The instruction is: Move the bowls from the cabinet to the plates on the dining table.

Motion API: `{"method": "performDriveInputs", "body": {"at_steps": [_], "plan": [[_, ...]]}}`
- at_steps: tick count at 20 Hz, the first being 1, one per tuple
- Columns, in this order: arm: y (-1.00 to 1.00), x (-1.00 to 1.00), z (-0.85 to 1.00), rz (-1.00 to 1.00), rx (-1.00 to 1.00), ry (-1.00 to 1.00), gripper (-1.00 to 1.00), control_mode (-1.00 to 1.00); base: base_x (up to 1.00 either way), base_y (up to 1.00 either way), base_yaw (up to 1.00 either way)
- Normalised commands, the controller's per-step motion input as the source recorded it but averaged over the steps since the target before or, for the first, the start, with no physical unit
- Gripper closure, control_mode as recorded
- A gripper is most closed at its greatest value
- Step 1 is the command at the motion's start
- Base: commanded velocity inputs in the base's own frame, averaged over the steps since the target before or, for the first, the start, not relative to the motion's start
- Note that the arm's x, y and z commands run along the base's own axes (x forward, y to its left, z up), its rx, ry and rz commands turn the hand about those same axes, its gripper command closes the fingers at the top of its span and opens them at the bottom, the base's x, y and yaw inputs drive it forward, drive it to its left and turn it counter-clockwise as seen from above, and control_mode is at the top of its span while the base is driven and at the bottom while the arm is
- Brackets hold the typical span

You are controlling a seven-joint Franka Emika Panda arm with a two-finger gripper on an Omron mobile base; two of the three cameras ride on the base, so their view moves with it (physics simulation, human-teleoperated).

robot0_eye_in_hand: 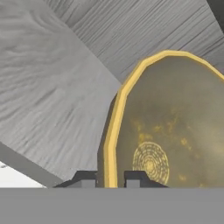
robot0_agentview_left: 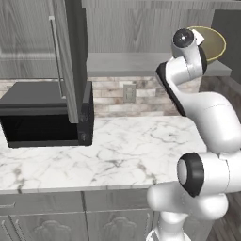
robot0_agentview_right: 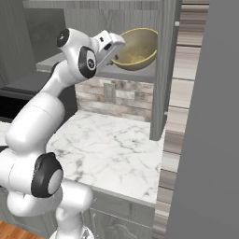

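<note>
An olive-tan bowl with a yellowish rim hangs tilted just above the cabinet shelf, its olive inside facing the room. My gripper is shut on its near rim. In the hand view the bowl looms close, and its rim runs down between the two dark fingertips. From the left base view the bowl peeks out behind the hand at the right end of the shelf. The plates and the dining table are out of view.
An open cabinet door hangs left of the arm, and another door stands close to the right of the bowl. A black microwave sits on the marble counter below. A grey wall panel stands at the right.
</note>
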Motion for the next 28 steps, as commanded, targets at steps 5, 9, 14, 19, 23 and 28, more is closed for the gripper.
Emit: {"method": "performDriveInputs", "body": {"at_steps": [5, 9, 14, 19, 23, 28], "plan": [[0.14, -0.58, 0.26, 0.00, 0.00, 0.07, 1.00, -1.00, 0.00, 0.00, 0.00], [0.20, -0.55, 0.13, 0.02, 0.00, 0.10, 1.00, -1.00, 0.00, 0.00, 0.00], [0.21, -0.57, 0.01, 0.03, 0.00, 0.09, 1.00, -1.00, 0.00, 0.00, 0.00], [0.17, -0.64, -0.01, 0.01, 0.00, 0.05, 1.00, -1.00, 0.00, 0.00, 0.00], [0.10, -0.60, -0.03, 0.03, 0.00, 0.01, 1.00, -1.00, 0.00, 0.00, 0.00], [0.14, -0.48, -0.17, 0.04, 0.00, 0.00, 1.00, -1.00, 0.00, 0.00, 0.00]]}}
